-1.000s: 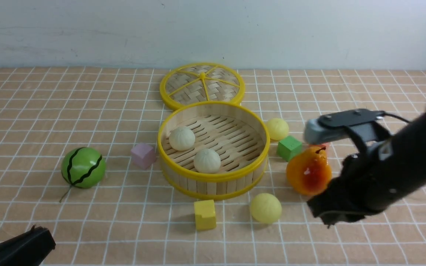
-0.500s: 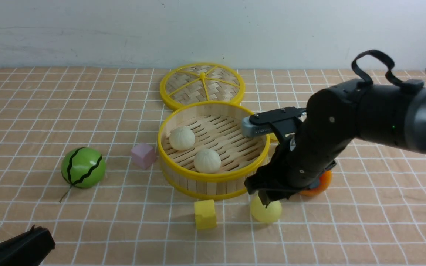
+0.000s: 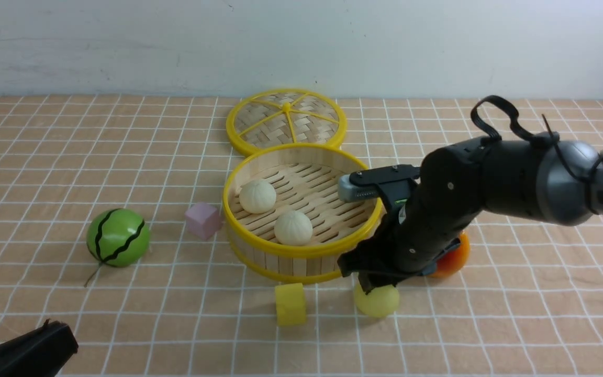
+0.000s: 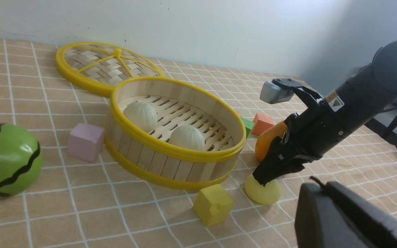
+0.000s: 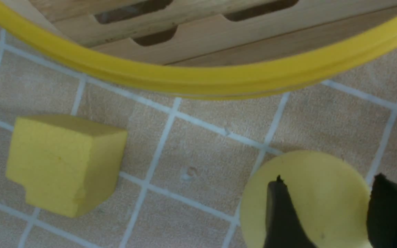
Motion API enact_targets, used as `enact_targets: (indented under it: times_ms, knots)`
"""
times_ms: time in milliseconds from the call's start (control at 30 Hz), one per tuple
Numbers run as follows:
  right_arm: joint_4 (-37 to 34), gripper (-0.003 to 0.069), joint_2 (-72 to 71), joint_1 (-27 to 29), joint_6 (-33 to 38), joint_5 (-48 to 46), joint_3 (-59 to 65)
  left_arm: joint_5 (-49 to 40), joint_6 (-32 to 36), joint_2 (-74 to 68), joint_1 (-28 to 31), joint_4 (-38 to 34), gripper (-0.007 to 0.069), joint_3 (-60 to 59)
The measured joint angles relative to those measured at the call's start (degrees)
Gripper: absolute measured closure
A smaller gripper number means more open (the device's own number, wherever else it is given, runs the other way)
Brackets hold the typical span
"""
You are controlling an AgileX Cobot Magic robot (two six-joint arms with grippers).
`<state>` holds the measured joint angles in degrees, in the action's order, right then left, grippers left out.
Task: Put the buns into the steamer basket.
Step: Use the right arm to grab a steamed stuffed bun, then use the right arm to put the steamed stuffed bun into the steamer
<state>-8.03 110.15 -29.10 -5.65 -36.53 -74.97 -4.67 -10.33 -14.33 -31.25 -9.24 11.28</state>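
The steamer basket (image 3: 301,250) (image 4: 171,148) (image 5: 198,82) stands mid-table with two off-white buns (image 3: 258,196) (image 3: 293,228) on its slatted floor. A pale yellow bun (image 3: 380,302) (image 4: 264,191) (image 5: 322,206) lies on the cloth just in front of the basket's right side. My right gripper (image 3: 372,288) (image 5: 326,179) is down on this bun, open. One finger lies over the bun's top and the other at its edge. The bun still rests on the table. My left gripper (image 3: 19,353) (image 4: 317,186) is raised at the near left, shut and empty.
A yellow cube (image 3: 290,303) sits left of the yellow bun. A pink cube (image 3: 203,221) and a striped green ball (image 3: 118,237) are left of the basket. The woven lid (image 3: 286,121) lies behind it. An orange pear toy (image 3: 450,256) is partly behind my right arm.
My right arm swung in from the right and came down over the yellow bun, its jaws opening on the way. It now hides the things right of the basket. The left arm stayed still.
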Motion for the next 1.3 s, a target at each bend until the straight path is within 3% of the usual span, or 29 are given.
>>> enact_targets:
  times_ms: [100, 300, 367, 533, 700, 1067, 1200, 1300]
  knots:
    - [0.00, 0.0396, 0.13, 0.00, 0.20, 0.18, 0.00, 0.00, 0.00, 0.00, 0.00, 0.00, 0.0620, 0.00]
    - [0.00, 0.0630, 0.13, 0.00, 2.39, -0.23, -0.02, 0.00, 0.00, 0.00, 0.00, 0.00, 0.0617, 0.00]
    - [0.00, 0.0656, -0.67, 0.00, 2.66, -1.85, -0.02, 0.00, 0.00, 0.00, 0.00, 0.00, 0.0614, 0.00]
    - [-0.93, 0.0656, -6.38, 0.00, 3.80, -7.66, -0.98, 0.00, 0.00, 0.00, 0.00, 0.00, 0.0608, 0.00]
    - [-1.43, 0.0652, -9.82, 0.00, 4.82, -6.89, -7.30, 0.00, 0.00, 0.00, 0.00, 0.00, 0.0607, 0.00]
    - [2.23, 0.0636, 5.92, 0.00, 4.26, -2.08, -22.88, 0.00, 0.00, 0.00, 0.00, 0.00, 0.0596, 0.00]
    - [5.01, 0.0565, 10.90, 0.00, 1.69, -2.60, -25.07, 0.00, 0.00, 0.00, 0.00, 0.00, 0.0596, 0.00]
    - [5.70, 0.0400, 11.68, 0.00, 1.15, -3.81, -25.28, 0.00, 0.00, 0.00, 0.00, 0.00, 0.0591, 0.00]
